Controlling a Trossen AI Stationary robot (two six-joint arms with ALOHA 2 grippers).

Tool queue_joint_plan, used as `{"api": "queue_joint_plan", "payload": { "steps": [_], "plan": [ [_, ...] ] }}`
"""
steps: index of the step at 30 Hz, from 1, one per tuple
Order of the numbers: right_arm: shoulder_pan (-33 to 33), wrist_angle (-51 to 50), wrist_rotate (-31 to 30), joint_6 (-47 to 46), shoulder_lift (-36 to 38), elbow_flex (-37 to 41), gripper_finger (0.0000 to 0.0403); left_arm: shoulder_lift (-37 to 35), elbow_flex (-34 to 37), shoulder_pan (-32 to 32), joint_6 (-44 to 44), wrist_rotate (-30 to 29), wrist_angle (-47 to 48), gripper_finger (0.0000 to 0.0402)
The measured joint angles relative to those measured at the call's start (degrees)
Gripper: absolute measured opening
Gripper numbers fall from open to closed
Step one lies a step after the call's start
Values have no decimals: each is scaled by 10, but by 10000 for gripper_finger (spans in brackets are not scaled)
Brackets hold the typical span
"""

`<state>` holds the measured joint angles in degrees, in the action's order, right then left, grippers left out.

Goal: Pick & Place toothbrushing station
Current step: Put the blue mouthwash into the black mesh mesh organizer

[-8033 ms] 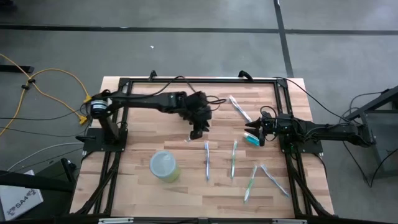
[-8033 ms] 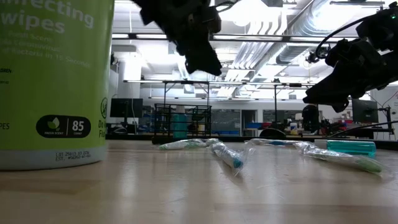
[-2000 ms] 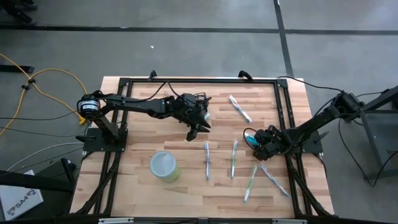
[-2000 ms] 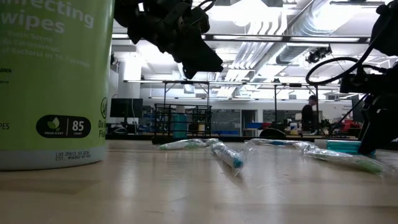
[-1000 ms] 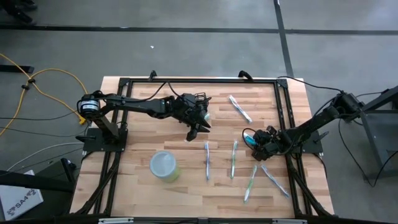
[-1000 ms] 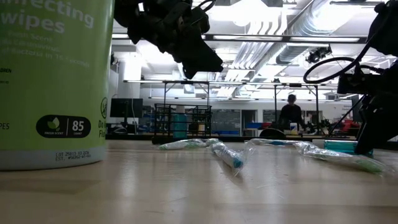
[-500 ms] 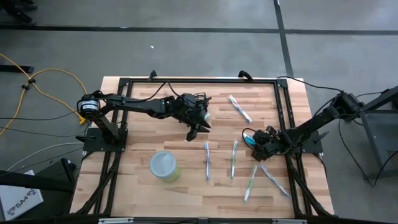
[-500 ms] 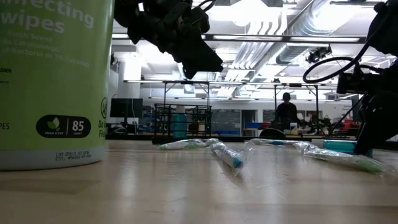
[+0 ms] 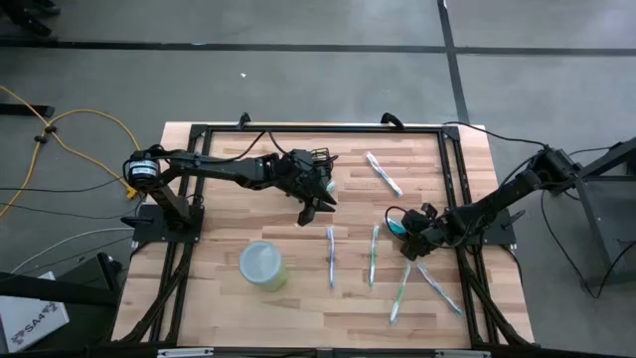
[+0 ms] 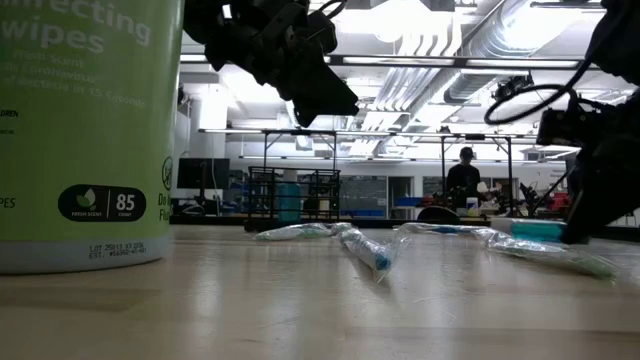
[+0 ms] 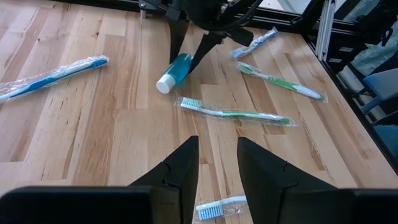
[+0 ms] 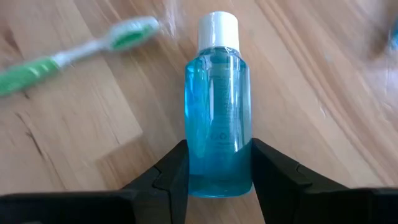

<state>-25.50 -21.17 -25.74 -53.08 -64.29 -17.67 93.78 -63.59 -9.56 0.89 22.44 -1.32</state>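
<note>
My left gripper [image 9: 316, 205] hovers open and empty above the table's middle, and it also shows in the left wrist view [image 11: 217, 168]. My right gripper [image 9: 409, 239] is low at the right, part open around a small clear-blue bottle [image 12: 217, 106] with a white cap [image 12: 217, 31]. The bottle also shows in the high view [image 9: 396, 225]. Several wrapped toothbrushes lie nearby. My right gripper has the bottle's lower body [image 12: 217, 168], near its base, between its two fingers, one on each side. The fingers come steeply down from the table's right to the bottle. The bottle lies flat, cap toward the table's left; whether it is clear of the wood I cannot tell.
Toothbrushes lie at the middle [image 9: 331, 257], right of it [image 9: 374, 254], near right [image 9: 400, 290] [image 9: 437, 286] and far right [image 9: 383, 172]. A yellow-green wipes tub [image 9: 262, 267] stands near left. A black frame [image 9: 452, 179] rims the table. A person stands far off [image 10: 465, 175].
My right gripper has come down around the blue bottle.
</note>
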Motion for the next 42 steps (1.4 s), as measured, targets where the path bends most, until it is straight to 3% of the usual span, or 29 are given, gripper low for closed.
{"api": "queue_joint_plan", "payload": {
  "steps": [13,29,42],
  "plan": [
    [0,97,-25,72,0,0,133,0,0,0,2,0,0,106],
    [0,300,-29,213,0,0,131,0,0,0,40,2,-21,106],
    [0,376,-29,277,1,0,130,3,0,54,50,-5,-64,106]
  ]
}}
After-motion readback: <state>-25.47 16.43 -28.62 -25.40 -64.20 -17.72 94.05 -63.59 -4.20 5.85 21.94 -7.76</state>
